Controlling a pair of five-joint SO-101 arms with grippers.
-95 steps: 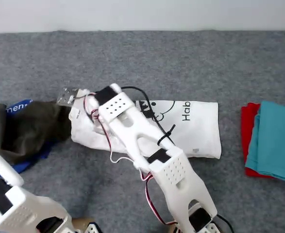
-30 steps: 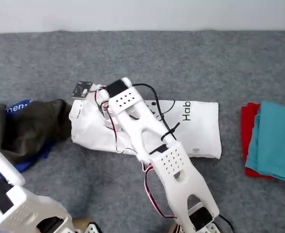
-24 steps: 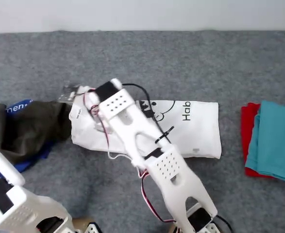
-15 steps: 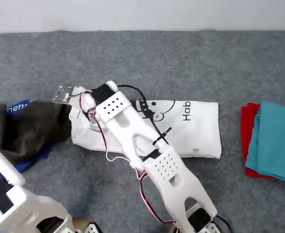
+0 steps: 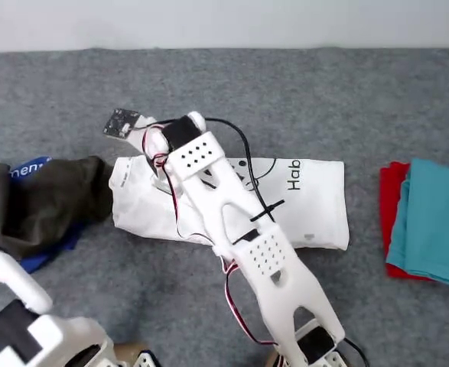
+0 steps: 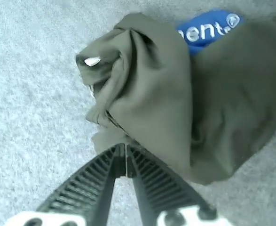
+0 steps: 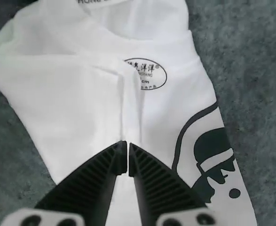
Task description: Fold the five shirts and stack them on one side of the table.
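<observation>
Table cover (image 5: 285, 99): grey felt-like cloth, rough, matt. White shirt (image 5: 308, 202): thin smooth cloth, matt, flat black print. Olive shirt (image 6: 175, 103) touching white shirt's end: soft matt cloth, creased. Blue shirt (image 6: 208, 29) under the olive one: smooth cloth, white print. Teal shirt (image 5: 434, 222) and red shirt (image 5: 392, 191), well apart from white shirt: smooth matt cloth. Arm (image 5: 239, 229) over white shirt: white plastic, perforated panels. Right gripper (image 7: 127, 143) and left gripper (image 6: 125, 147): black ribbed plastic, matt.

White shirt (image 5: 308, 199): black cartoon print, black lettering. Olive shirt (image 5: 56, 195): plain. Blue shirt (image 5: 31, 167): white lettering. Red shirt (image 5: 393, 206): plain. Teal shirt (image 5: 437, 222): plain. Table (image 5: 285, 99): mottled grey. Right arm (image 5: 262, 260): white; red, white and black wires.
</observation>
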